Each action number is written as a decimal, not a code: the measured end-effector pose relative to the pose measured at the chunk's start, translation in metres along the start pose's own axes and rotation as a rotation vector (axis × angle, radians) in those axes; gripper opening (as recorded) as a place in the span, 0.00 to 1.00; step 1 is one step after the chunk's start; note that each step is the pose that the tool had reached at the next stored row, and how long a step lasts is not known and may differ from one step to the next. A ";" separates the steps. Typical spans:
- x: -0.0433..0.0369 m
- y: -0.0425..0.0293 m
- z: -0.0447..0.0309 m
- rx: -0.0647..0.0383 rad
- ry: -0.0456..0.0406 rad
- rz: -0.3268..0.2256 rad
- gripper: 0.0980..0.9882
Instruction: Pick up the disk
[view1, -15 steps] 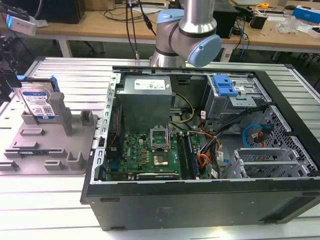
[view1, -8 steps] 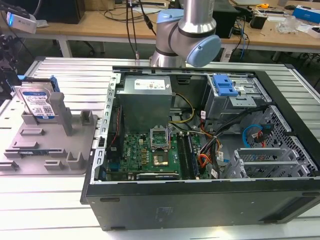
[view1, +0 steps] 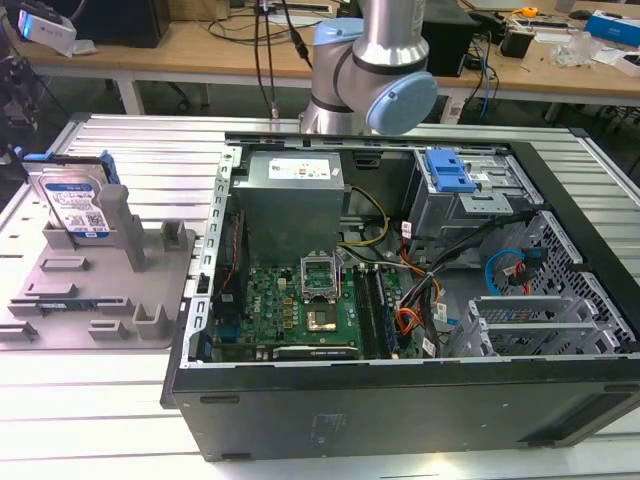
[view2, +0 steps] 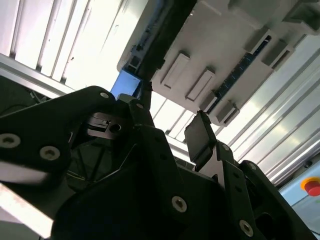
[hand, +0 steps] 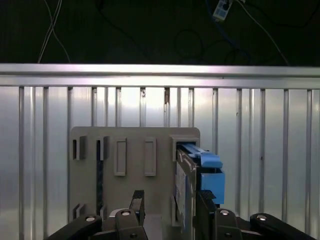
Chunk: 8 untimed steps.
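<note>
In the exterior view, my arm rises behind the open computer case, which lies on the ribbed metal table. The disk stands upright on its edge at the back of the grey fixture, on the exterior view's left, well apart from the case. Its labelled face is turned toward the camera, with blue rails along its sides.

In the second wrist view, my gripper fills the foreground, its two black fingers spread apart with bare space between them. Past the fingertips I see the fixture with its raised blocks, and a blue corner of the disk sits just beyond one finger. I cannot tell whether that finger touches it.

In the first wrist view, my gripper is again spread wide and clamps nothing. The disk stands edge-on in the fixture, at the side by one of my fingers, its blue rail facing outward. The table's ribs run behind the fixture.
</note>
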<state>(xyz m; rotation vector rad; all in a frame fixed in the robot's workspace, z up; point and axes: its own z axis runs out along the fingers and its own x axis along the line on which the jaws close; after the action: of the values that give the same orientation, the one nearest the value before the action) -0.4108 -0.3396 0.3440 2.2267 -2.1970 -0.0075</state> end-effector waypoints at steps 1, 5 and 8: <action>-0.0028 0.0006 0.0000 0.000 0.0001 -0.001 0.50; -0.0149 0.0052 0.0004 0.000 0.0003 -0.007 0.50; -0.0177 0.0072 0.0013 0.000 0.0004 -0.011 0.50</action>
<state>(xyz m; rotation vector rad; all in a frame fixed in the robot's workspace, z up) -0.4183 -0.3220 0.3427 2.2388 -2.1844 -0.0072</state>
